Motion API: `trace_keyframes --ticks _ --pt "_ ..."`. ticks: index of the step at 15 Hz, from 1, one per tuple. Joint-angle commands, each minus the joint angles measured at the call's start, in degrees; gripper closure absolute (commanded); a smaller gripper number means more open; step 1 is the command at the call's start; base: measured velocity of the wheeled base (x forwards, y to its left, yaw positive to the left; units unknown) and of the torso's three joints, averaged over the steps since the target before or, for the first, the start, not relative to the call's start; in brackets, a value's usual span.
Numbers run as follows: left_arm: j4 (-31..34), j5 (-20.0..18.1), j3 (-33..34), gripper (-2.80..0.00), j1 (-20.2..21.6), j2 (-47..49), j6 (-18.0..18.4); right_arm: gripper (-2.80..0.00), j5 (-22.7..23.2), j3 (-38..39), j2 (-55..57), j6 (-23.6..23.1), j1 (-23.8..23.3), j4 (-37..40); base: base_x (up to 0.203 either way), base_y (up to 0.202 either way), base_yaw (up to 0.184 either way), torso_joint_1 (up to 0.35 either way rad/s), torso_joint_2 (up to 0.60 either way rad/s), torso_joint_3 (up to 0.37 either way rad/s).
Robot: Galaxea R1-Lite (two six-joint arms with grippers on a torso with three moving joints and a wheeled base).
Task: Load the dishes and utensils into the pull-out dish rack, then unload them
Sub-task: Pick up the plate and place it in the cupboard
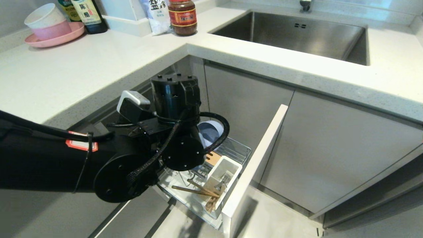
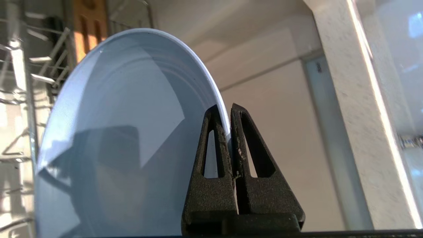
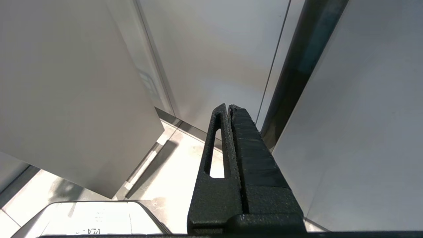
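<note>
Left gripper (image 2: 228, 127) clamped on rim of wide shallow light-blue round plate (image 2: 125, 132), held on edge over chrome wire pull-out dish rack (image 1: 231, 148). Plate best kept vertical, clear of wires. Right gripper (image 3: 228, 110) closed, empty, parked beside grey cabinet door (image 3: 66, 82).

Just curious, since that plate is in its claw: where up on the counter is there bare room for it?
The white counter is bare between the pink plate and the sink. Its back edge is crowded with bottles and a jar. The left gripper grips the light-blue plate.
</note>
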Motion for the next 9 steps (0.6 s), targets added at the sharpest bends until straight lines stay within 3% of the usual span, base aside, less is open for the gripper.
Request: trace_keyframes --ticks 1,9 --pt "-0.21 0.62 0.56 0.00 0.97 -0.03 -0.64 0.00 -0.01 0.09 -0.24 -0.02 0.02 -0.01 0.000 0.000 0.000 0.000 0.00 0.000" --pt "-0.06 0.36 1.23 0.00 2.68 2.46 -4.83 0.00 -0.01 0.09 -0.24 0.04 0.02 -0.01 0.000 0.000 0.000 0.000 0.00 0.000"
